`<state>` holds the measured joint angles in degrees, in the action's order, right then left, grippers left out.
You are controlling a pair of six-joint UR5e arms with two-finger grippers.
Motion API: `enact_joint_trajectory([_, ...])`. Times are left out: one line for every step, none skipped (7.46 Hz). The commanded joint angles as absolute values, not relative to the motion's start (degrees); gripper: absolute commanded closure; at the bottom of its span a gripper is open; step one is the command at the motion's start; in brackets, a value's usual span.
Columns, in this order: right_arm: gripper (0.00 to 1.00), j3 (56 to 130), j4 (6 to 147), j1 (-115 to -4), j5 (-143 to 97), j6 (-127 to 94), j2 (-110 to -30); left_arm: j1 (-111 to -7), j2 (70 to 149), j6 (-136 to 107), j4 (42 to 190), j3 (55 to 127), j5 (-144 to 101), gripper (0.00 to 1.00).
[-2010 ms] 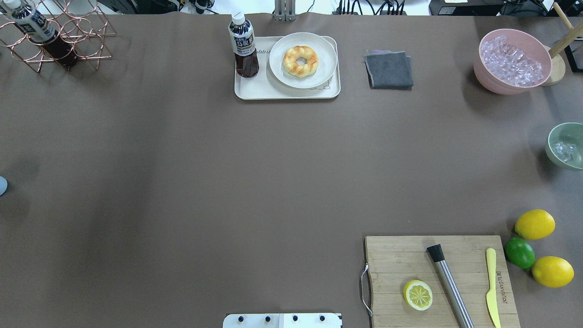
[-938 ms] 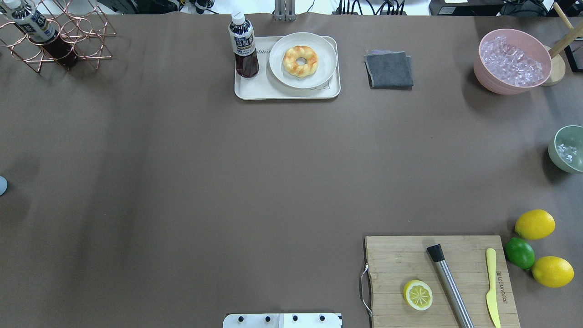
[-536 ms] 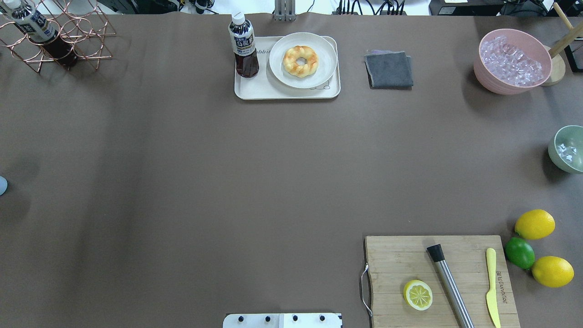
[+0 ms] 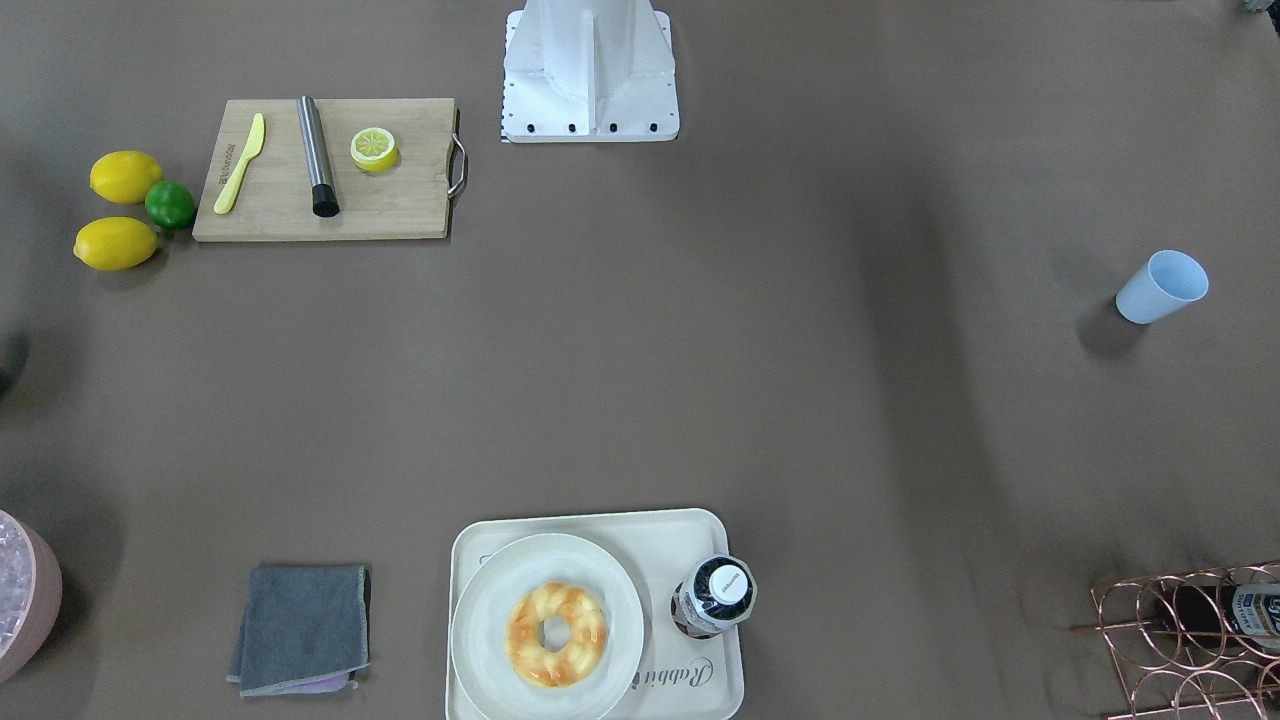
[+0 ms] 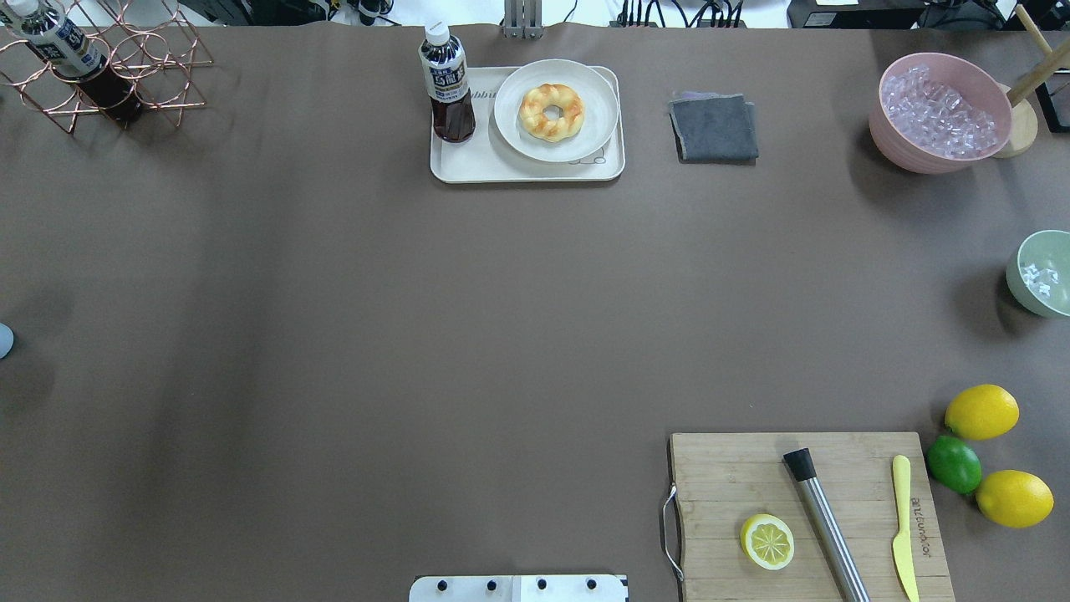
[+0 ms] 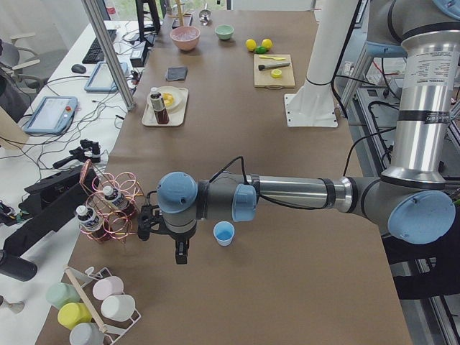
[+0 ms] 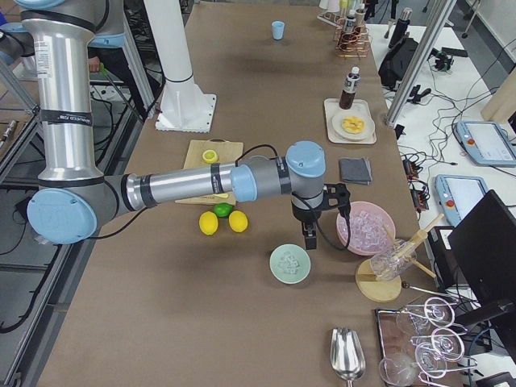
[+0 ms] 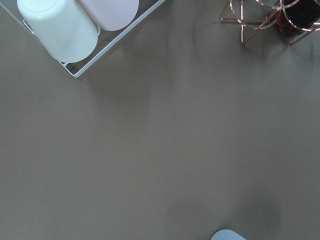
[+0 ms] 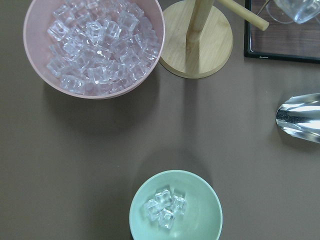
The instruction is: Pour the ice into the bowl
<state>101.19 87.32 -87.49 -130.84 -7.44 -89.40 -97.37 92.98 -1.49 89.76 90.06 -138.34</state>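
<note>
A handful of ice [image 9: 165, 207] is seen at the bottom of the bowl [image 9: 204, 206], which is stood upright on the table [image 9: 90, 150]. Just beside the bowl, on the side of the pink container [image 9: 34, 27], the right gripper [image 7: 309, 239] is held above the table; whether it is spread or closed cannot be told. The pink container, heaped with cubes, is set near the bowl. Well apart from the bowl, at the table's other end, the left gripper [image 6: 180, 255] is seen beside a light blue cup [image 6: 224, 233]; its state cannot be told either.
</note>
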Motion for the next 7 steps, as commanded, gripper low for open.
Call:
enact_joint_trajectory([0.01, 107.0, 95.6, -88.2, -132.1, -8.0, -89.6, -96.6, 93.9, -3.6, 89.5, 89.9, -137.5, 0.03])
enact_joint_trajectory([0.01, 106.3, 95.5, -88.5, -135.1, -8.1, -90.8, -96.5, 94.0, -3.6, 89.6, 90.0, -137.5, 0.03])
enact_joint_trajectory([0.01, 105.9, 95.5, -88.6, -135.3, -8.0, -90.7, -96.5, 94.0, -3.6, 89.6, 90.2, -137.5, 0.03])
enact_joint_trajectory([0.01, 105.4, 95.4, -88.6, -135.4, -8.0, -90.6, -96.3, 94.2, -3.7, 89.6, 89.8, -137.4, 0.03])
enact_joint_trajectory([0.01, 103.9, 94.9, -88.6, -135.6, -7.7, -90.4, -96.2, 94.8, -3.7, 89.5, 89.5, -137.4, 0.03])
enact_joint_trajectory([0.01, 102.9, 94.8, -88.6, -135.8, -7.5, -90.3, -95.3, 94.9, -3.8, 89.6, 88.7, -137.3, 0.03])
enact_joint_trajectory([0.01, 102.0, 94.7, -88.6, -136.4, -6.8, -90.2, -95.1, 94.9, -3.8, 89.6, 88.5, -137.3, 0.03])
